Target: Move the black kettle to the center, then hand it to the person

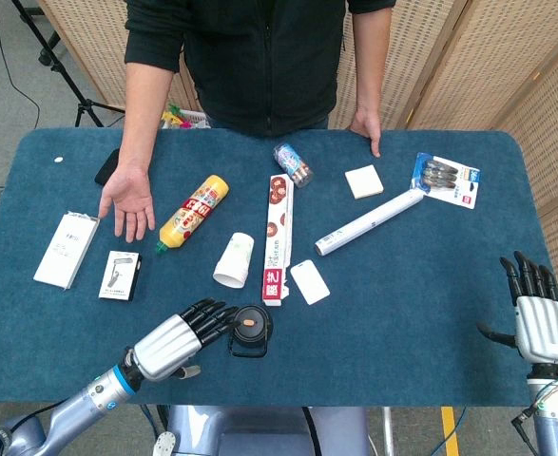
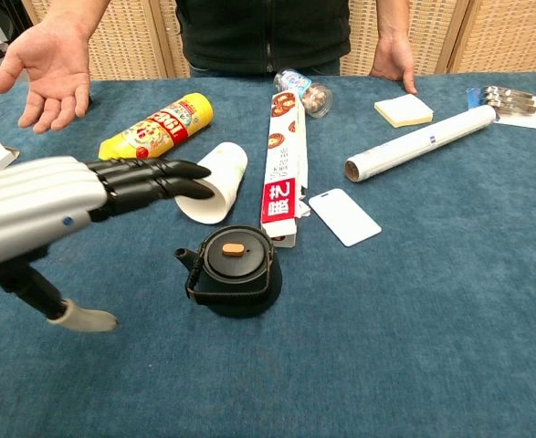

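Note:
The black kettle (image 1: 249,330) (image 2: 233,270) stands upright near the table's front edge, lid on, with its handle folded toward me. My left hand (image 1: 179,340) (image 2: 76,196) hovers just left of it, fingers stretched out toward the kettle, holding nothing. My right hand (image 1: 539,321) is at the far right edge of the table, fingers up and apart, empty. The person's open palm (image 1: 129,201) (image 2: 48,68) lies at the table's back left.
A white paper cup (image 1: 235,259) lies on its side behind the kettle, beside a long red-and-white box (image 1: 278,236) and a white card (image 1: 309,281). A yellow bottle (image 1: 194,211), a small black box (image 1: 120,275), a foil roll (image 1: 368,221) and sticky notes (image 1: 364,180) lie farther back.

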